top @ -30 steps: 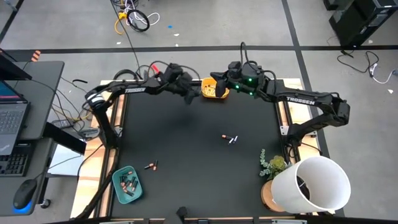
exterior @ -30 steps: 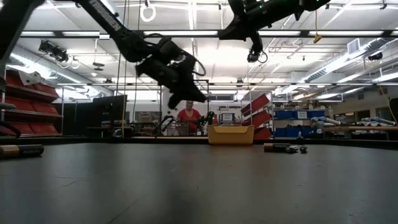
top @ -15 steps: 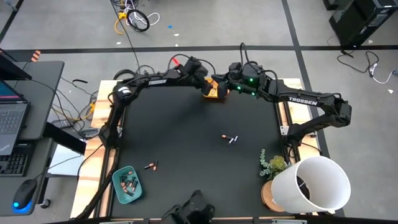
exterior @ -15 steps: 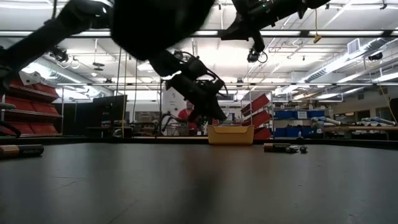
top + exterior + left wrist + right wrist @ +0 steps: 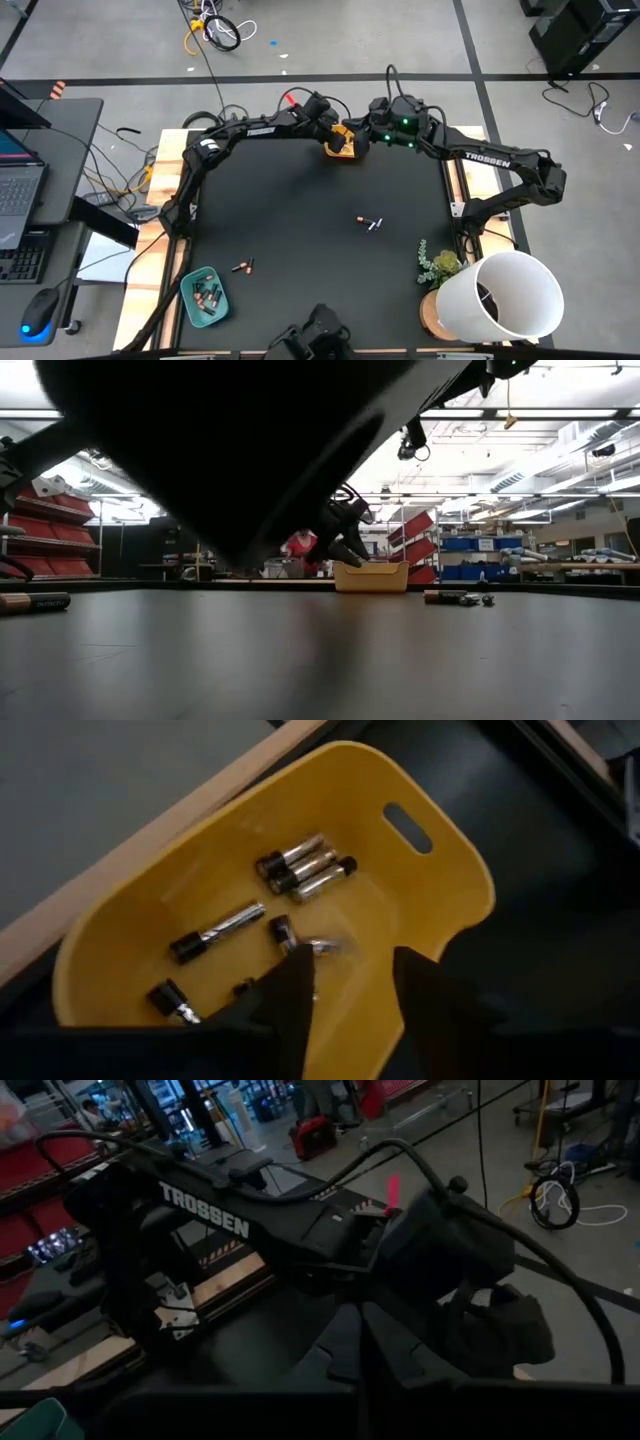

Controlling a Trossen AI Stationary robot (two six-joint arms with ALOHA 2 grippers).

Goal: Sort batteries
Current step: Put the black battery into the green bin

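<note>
The yellow tray (image 5: 440, 850) sits at the table's far edge (image 5: 347, 148) and holds several silvery batteries (image 5: 300, 868) with dark ends. My left gripper (image 5: 350, 975) hangs open just above the tray (image 5: 336, 134), and a blurred battery (image 5: 322, 948) lies in the tray under its fingertips. My right gripper (image 5: 370, 128) is shut and hovers to the tray's right. Three batteries (image 5: 371, 222) lie mid-table. More (image 5: 242, 266) lie near the teal tray (image 5: 205, 296), which holds several.
A white bucket (image 5: 510, 295) and a small plant (image 5: 438, 264) stand at the near right corner. A dark shape (image 5: 315, 338) at the near edge blocks much of the low view. A desk with a laptop (image 5: 20, 200) stands left of the table.
My left gripper has swung toward the table's right and far edge and sunk, and now hangs over the yellow tray. A dark shape has come up at the near edge and now fills much of the low view.
</note>
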